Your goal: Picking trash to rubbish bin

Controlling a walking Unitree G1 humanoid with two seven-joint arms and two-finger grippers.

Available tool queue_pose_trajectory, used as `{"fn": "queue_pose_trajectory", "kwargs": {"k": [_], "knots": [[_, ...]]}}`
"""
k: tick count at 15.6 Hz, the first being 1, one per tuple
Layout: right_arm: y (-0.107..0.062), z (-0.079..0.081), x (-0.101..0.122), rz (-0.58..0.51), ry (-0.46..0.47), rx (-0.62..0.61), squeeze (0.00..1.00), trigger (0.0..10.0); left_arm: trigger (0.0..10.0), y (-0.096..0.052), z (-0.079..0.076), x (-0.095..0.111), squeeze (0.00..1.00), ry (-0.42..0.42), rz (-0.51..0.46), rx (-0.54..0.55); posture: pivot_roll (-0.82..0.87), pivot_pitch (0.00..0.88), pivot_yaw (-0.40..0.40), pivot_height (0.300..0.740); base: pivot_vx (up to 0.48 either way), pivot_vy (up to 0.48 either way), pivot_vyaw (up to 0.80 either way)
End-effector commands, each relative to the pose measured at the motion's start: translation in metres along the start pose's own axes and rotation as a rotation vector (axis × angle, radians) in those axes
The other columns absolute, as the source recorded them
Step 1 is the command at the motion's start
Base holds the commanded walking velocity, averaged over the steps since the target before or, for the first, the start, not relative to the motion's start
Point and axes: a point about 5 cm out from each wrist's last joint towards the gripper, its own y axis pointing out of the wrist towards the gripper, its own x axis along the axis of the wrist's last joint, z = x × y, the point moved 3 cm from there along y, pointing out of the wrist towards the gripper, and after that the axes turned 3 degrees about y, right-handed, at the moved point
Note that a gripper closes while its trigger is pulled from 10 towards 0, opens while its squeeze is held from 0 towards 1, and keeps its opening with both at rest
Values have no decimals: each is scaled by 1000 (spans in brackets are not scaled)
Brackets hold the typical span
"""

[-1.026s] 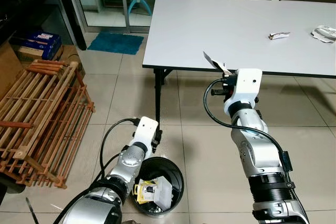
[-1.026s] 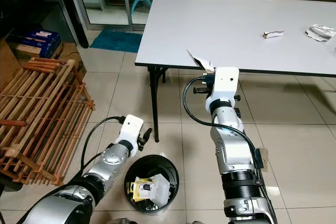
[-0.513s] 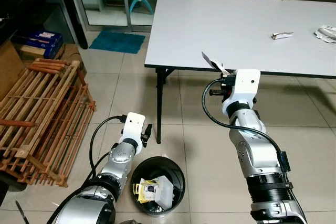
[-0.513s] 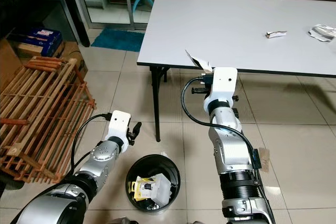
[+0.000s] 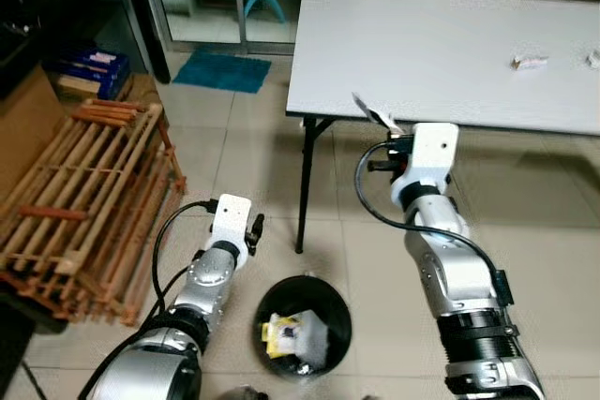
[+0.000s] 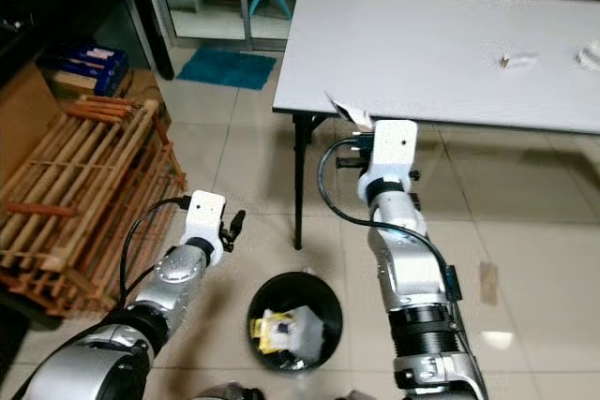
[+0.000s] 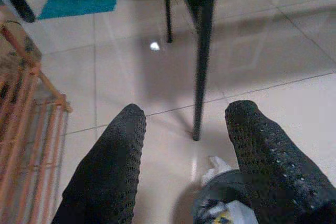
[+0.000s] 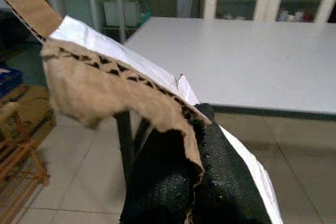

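Observation:
My right gripper [image 5: 393,132] is raised beside the near edge of the white table [image 5: 441,44], shut on a torn piece of brown cardboard [image 5: 372,115] with a white face [image 8: 100,69]. Its black fingers [image 8: 220,182] pinch the cardboard's lower end. A black round rubbish bin [image 5: 303,327] stands on the tiled floor below, holding yellow and white waste. My left gripper [image 5: 253,229] hangs low, left of the bin and apart from it, open and holding nothing [image 7: 186,109]. Small crumpled wrappers [image 5: 531,62] lie far back on the table.
The black table leg [image 5: 304,185] stands just behind the bin. A wooden slatted rack [image 5: 84,194] lies on the floor to the left. A blue mat [image 5: 225,70] and blue boxes [image 5: 94,65] lie further back by glass doors.
The whole view has shifted as the camera moved. My left gripper has drawn back from over the bin's rim to its left. The right gripper keeps its hold on the cardboard.

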Motion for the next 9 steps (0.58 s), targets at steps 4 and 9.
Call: {"fn": "queue_pose_trajectory", "kwargs": {"k": [4, 9], "knots": [[0, -1, 1, 5, 8, -5, 0, 10000, 10000, 2, -1, 6, 0, 12, -22, 3, -32, 48, -8, 740, 0, 378, 0], [0, -1, 0, 10, 7, -7, 0, 10000, 10000, 2, -1, 6, 0, 27, -19, 8, -33, 49, -8, 740, 0, 248, 0]]}}
